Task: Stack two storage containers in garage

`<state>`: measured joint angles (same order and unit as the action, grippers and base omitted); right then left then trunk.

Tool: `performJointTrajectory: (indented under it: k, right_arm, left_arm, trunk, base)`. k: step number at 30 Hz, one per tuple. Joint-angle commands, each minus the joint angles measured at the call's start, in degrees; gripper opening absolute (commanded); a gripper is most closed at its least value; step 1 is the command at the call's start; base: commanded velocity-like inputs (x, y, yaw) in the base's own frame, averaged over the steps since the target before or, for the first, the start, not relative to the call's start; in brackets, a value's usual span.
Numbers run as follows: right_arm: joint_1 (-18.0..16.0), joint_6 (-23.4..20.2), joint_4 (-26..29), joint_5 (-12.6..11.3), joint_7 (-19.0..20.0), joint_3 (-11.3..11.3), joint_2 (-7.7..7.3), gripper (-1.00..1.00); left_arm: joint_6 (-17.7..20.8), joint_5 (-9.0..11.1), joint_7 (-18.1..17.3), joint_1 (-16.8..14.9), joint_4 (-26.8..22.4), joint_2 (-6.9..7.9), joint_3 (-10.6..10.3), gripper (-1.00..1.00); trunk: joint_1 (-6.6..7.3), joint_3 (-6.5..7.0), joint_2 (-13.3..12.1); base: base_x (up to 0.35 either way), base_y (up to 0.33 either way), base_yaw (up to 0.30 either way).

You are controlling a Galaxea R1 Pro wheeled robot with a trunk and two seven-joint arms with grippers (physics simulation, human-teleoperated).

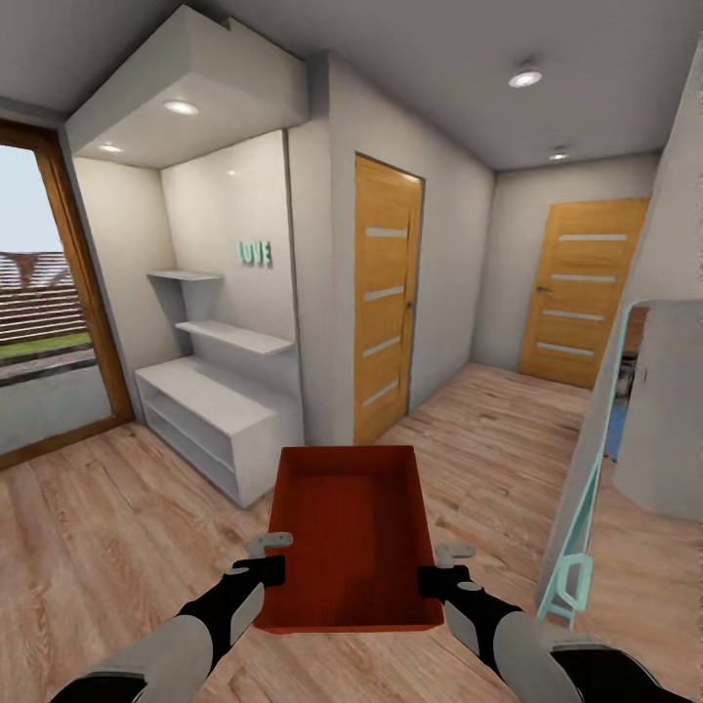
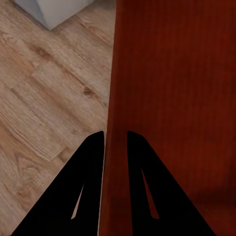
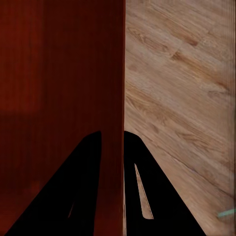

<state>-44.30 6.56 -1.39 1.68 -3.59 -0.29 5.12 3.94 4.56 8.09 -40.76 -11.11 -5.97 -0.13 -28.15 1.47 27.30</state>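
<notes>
We carry one orange-red storage container above the wood plank floor, left gripper pinching its left wall, right gripper pinching its right wall, white shelf unit ahead.

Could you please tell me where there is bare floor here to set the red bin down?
Bare light wood plank floor lies between the white shelf unit and the glass door, and ahead toward the wooden doors. The teal frame crowds the right side.
</notes>
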Motion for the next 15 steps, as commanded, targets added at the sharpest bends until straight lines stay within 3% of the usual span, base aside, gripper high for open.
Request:
performJointTrajectory:
  k: [1, 12, 15]
  right_arm:
    - [-0.01, 0.30, -0.20, -0.45, -0.36, -0.41, -0.28, -1.00]
    - [0.00, 0.30, -0.20, -0.45, -0.36, -0.41, -0.28, -1.00]
    - [-0.01, 0.30, -0.20, -0.45, -0.36, -0.41, -0.28, -1.00]
  left_arm:
    - [0.37, -0.61, 0.96, -0.06, -0.32, 0.78, 2.76, -1.00]
    - [0.37, -0.60, 0.96, -0.05, -0.32, 0.78, 2.76, -1.00]
    - [0.37, -0.60, 0.96, -0.06, -0.32, 0.78, 2.76, -1.00]
  trunk:
    - [-0.05, -0.01, 0.03]
    - [-0.05, -0.01, 0.03]
    - [-0.05, -0.01, 0.03]
  base:
    - [0.324, 0.000, -0.248]
    - [0.324, 0.000, -0.248]
    - [0.324, 0.000, -0.132]
